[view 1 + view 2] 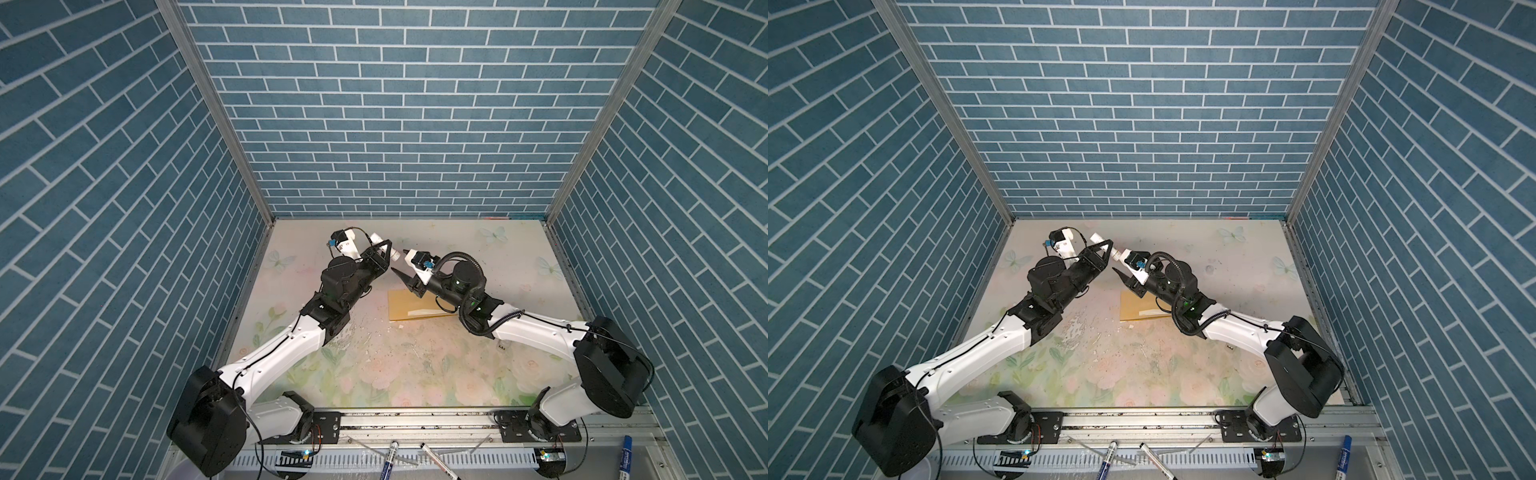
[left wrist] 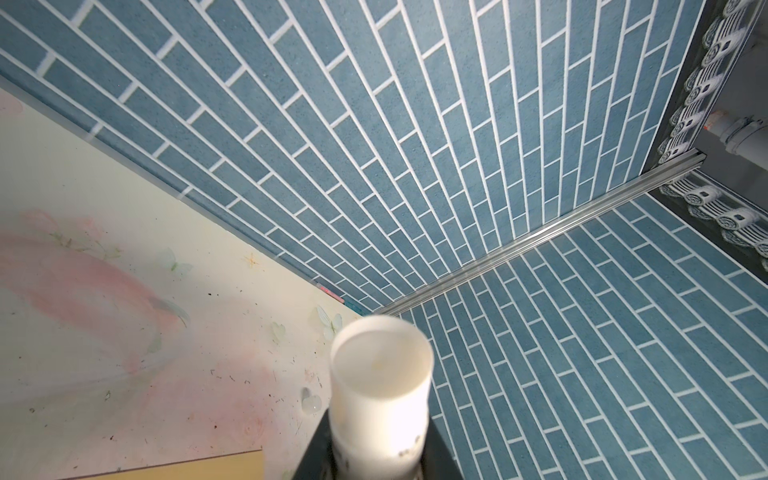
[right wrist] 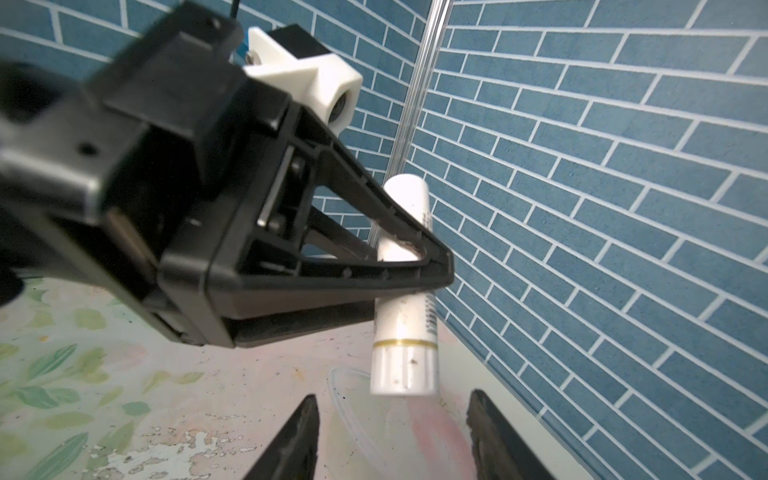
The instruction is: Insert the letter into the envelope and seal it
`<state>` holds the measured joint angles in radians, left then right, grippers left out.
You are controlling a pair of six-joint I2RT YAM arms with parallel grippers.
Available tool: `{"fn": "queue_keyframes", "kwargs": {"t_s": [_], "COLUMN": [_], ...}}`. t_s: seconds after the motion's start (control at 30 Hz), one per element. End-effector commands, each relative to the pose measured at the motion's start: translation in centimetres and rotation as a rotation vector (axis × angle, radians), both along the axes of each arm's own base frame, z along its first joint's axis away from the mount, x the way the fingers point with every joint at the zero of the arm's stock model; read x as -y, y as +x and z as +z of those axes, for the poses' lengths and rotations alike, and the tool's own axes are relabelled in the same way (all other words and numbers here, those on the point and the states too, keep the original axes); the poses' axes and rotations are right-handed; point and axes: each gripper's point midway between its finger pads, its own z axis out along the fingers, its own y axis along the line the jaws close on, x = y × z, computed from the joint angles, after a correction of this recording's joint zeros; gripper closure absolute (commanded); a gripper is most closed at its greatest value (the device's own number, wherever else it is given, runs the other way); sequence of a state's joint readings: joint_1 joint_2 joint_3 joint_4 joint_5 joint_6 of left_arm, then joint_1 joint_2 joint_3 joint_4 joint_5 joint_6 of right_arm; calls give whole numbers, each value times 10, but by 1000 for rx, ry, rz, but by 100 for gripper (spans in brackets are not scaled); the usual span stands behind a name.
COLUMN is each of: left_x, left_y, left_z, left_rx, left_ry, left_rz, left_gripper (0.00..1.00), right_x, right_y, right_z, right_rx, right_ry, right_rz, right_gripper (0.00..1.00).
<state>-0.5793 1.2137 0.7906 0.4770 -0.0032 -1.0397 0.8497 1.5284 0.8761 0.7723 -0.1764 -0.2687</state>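
Right wrist view, and the left jaws fill the frame, pinching a white glue stick (image 3: 405, 328) across its middle, capped end pointing toward the right jaws and the other end poking out beyond the grip. The right jaws stand spread, black fingertips (image 3: 301, 432) apart with nothing between them. The stick's cap sits just ahead of their gap, touching neither tip as far as I can see.

Both top views now: the two sets of jaws are nose to nose above the counter (image 1: 415, 374). The envelope (image 1: 405, 305) lies flat on the counter beneath the right jaws, partly hidden under the right arm (image 1: 453, 286), well below the left jaws. A paler wedge (image 1: 419, 312) shows along its near edge; whether that is the letter, I cannot tell.
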Motion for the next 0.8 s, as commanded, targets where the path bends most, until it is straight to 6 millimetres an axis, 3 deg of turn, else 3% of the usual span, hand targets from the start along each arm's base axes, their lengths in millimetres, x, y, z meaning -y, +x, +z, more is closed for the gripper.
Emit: {"fn": "queue_keyframes", "kwargs": {"t_s": [0.0,0.77], "left_x": [1,-1], "left_y": [-2,-2], "left_z": [16,8], "left_rx": [41,35], "left_ry": [-30,-15], "left_rz": [-6,2], "left_gripper": [100,100], "right_x": [-4,-9], "right_y": [4,12], "right_z": [28,39], "right_rx": [99,109], "right_ry": [44,94], "right_rz": [-24,-49], "right_gripper": [47,59]}}
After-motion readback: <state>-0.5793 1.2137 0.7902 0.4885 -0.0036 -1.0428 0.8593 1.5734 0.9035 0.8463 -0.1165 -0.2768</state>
